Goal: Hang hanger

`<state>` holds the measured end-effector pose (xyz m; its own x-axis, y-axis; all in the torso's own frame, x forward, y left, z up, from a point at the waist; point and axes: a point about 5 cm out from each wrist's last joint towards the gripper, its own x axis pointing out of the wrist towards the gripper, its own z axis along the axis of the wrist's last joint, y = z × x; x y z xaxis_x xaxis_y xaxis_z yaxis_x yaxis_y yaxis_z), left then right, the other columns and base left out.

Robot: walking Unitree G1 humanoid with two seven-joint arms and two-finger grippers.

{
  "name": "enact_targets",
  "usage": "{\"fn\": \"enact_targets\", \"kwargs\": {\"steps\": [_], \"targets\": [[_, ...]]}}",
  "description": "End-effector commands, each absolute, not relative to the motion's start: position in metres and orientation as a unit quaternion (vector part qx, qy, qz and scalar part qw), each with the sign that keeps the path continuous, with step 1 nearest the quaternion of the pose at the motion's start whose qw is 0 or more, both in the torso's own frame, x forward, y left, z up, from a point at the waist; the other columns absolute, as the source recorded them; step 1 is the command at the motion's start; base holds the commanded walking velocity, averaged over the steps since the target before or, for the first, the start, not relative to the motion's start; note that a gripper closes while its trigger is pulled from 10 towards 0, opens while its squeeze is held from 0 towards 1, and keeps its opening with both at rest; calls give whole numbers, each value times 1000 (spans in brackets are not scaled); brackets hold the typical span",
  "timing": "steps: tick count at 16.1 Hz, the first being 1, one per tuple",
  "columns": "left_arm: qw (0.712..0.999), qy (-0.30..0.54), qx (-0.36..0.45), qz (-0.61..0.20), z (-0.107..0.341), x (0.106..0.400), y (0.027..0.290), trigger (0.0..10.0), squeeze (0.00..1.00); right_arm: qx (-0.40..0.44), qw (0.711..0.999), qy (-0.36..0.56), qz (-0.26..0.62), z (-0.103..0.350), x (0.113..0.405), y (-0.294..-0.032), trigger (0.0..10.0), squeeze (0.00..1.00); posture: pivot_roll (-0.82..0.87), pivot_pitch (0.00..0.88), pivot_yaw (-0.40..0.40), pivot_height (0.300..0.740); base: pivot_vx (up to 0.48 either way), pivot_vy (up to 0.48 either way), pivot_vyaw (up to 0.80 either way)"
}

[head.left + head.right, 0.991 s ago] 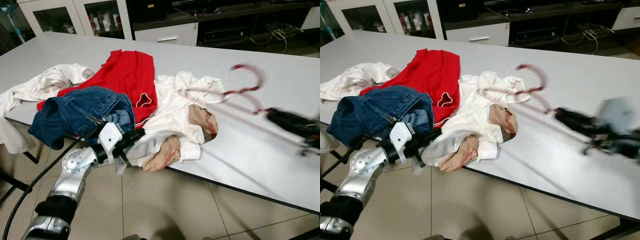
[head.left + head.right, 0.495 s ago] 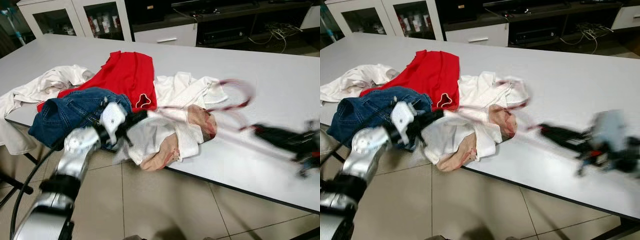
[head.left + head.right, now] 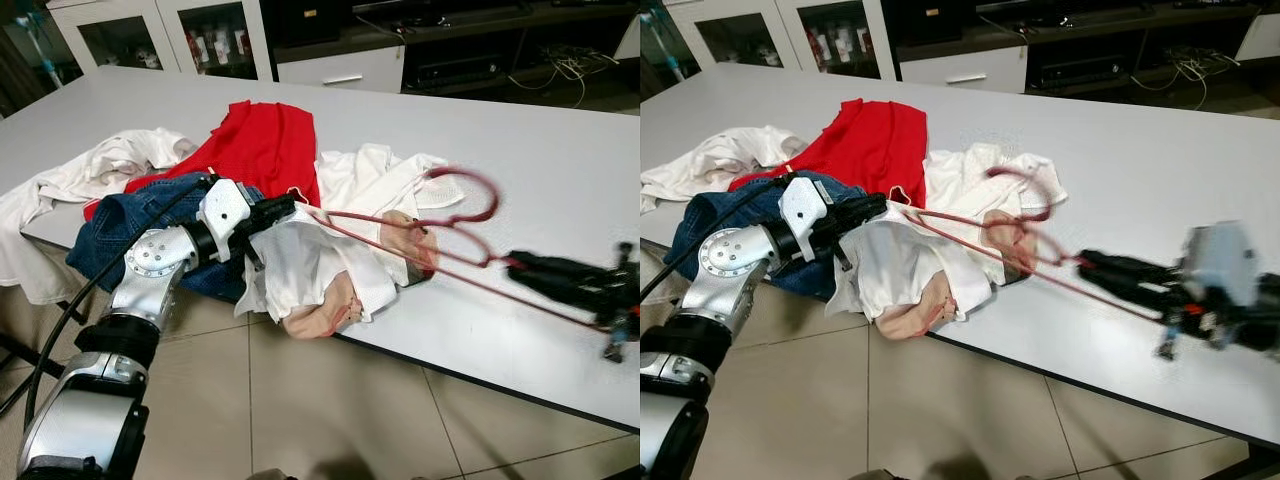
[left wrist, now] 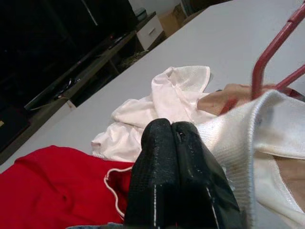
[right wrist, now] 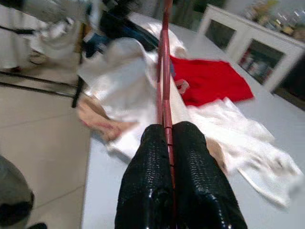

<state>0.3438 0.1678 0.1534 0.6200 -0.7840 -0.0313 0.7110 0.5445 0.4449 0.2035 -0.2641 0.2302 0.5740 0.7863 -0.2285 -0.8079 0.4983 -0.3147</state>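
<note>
The thin red wire hanger [image 3: 420, 235] hangs tilted above the white table [image 3: 560, 170], its hook up, one end clamped in the right gripper [image 3: 520, 266], the other apparently poked into the white garment [image 3: 300, 262] pinched by the left gripper [image 3: 285, 205].

The thin red wire hanger [image 3: 440, 215] looks like smooth coated metal, and the soft white knitted cloth garment [image 3: 300, 265] shows a fine ribbed weave. The blue denim jeans [image 3: 125, 225] look coarse, the red cloth top [image 3: 265, 145] matt, and the pale grey worktop [image 3: 560, 170] smooth with a dull sheen.
</note>
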Motion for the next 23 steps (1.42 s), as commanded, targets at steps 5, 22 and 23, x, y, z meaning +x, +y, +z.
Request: {"fn": "enact_targets", "kwargs": {"steps": [5, 22, 23], "targets": [[871, -70, 210, -439, 139, 339, 165, 10000, 157, -205, 880, 11, 428, 254, 192, -288, 10000, 0, -205, 0, 154, 740, 0, 0, 0], [853, -111, 236, -452, 168, 354, 155, 10000, 157, -202, 836, 29, 509, 226, 189, -227, 10000, 0, -212, 2, 151, 740, 0, 0, 0], [850, -119, 239, -455, 172, 355, 153, 10000, 157, -211, 836, 29, 506, 224, 193, -225, 10000, 0, -206, 0, 148, 740, 0, 0, 0]]}}
